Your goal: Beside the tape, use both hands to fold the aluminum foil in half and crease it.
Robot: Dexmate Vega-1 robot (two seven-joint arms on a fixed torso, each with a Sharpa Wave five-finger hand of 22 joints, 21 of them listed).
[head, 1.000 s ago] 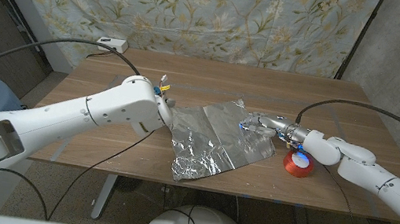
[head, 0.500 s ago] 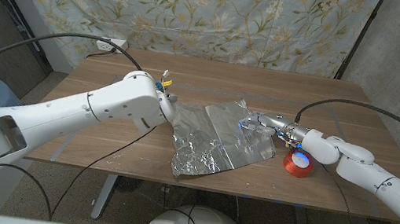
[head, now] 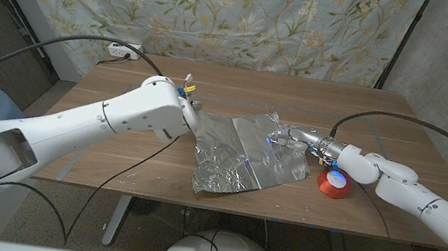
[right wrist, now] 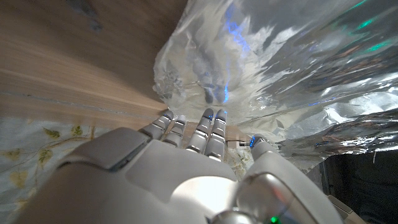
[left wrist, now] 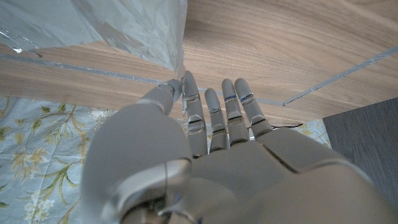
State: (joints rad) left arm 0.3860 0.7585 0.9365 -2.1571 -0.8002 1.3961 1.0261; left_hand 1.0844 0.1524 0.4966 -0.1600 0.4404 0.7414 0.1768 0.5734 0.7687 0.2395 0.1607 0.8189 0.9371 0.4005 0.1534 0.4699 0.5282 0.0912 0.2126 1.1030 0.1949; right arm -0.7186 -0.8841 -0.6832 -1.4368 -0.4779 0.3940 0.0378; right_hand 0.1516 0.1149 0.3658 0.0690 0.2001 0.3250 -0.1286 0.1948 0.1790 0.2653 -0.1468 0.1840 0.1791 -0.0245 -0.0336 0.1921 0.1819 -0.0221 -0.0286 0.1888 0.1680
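Note:
A crumpled sheet of aluminum foil (head: 237, 154) lies mid-table. A red roll of tape (head: 333, 184) stands just right of it. My left hand (head: 185, 113) is at the foil's far left corner. In the left wrist view its thumb and first fingertips (left wrist: 188, 82) close on the tip of the foil (left wrist: 93, 25). My right hand (head: 290, 138) reaches over the foil's right side, close to the tape. In the right wrist view its straight fingertips (right wrist: 210, 118) touch the bunched foil edge (right wrist: 205, 74). The thumb stands apart, and any grip is unclear.
A white socket box (head: 125, 48) sits at the table's far left corner, and its black cable (head: 137, 161) runs off the table's left side close by. Another cable (head: 403, 121) arcs over my right arm. A floral curtain hangs behind the table (head: 368, 111).
My left hand has drifted slightly toward the far side with the foil corner, pulling the left edge along. The right hand and the tape have stayed put.

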